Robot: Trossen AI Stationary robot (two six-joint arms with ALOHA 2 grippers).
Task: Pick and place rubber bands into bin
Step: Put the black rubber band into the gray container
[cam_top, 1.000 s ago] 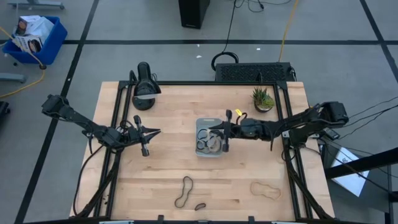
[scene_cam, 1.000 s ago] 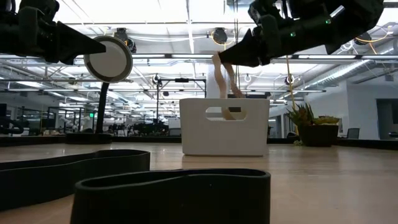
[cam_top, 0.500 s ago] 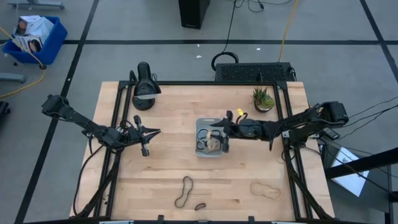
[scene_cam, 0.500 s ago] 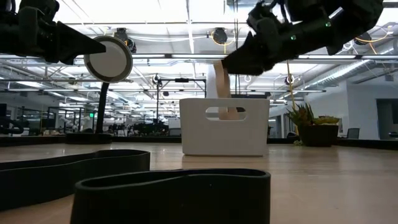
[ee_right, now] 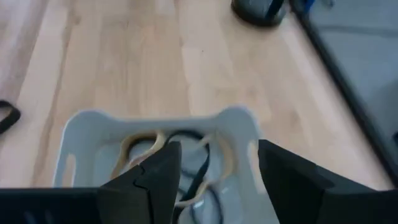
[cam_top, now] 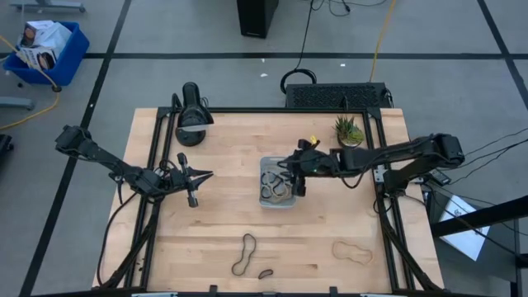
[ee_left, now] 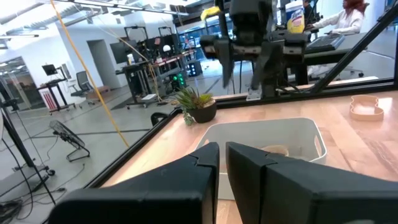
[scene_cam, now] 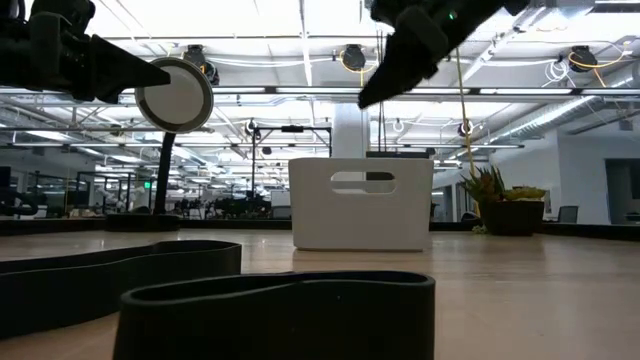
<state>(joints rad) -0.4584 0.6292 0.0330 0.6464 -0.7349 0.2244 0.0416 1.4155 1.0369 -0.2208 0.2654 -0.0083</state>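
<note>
At the centre of the high view, the small translucent pale blue-grey plastic bin (cam_top: 278, 183) sits on the wooden bench (cam_top: 223, 223), with tan and dark rubber bands (ee_right: 186, 163) lying inside it. The right gripper (cam_top: 298, 172) hangs just above the bin's right edge, its jaws spread apart and holding nothing.

The risk from here is likely a clipped bin: a low sweep away could catch the light tray's wall and shove it or tip bands out.

Three loose bands remain along the lower frame: a dark wavy loop (cam_top: 245, 254), a much smaller dark loop (cam_top: 266, 273) just beside it, and a tan peanut-shaped loop (cam_top: 352, 252) toward the lower right.

The left gripper (cam_top: 191, 188) waits at centre-left, jaws nearly together, holding nothing.

A small potted green plant (cam_top: 349, 131) stands near the right arm, and a black cylindrical device (cam_top: 191, 113) sits at upper left; neither blocks the loose bands.
</note>
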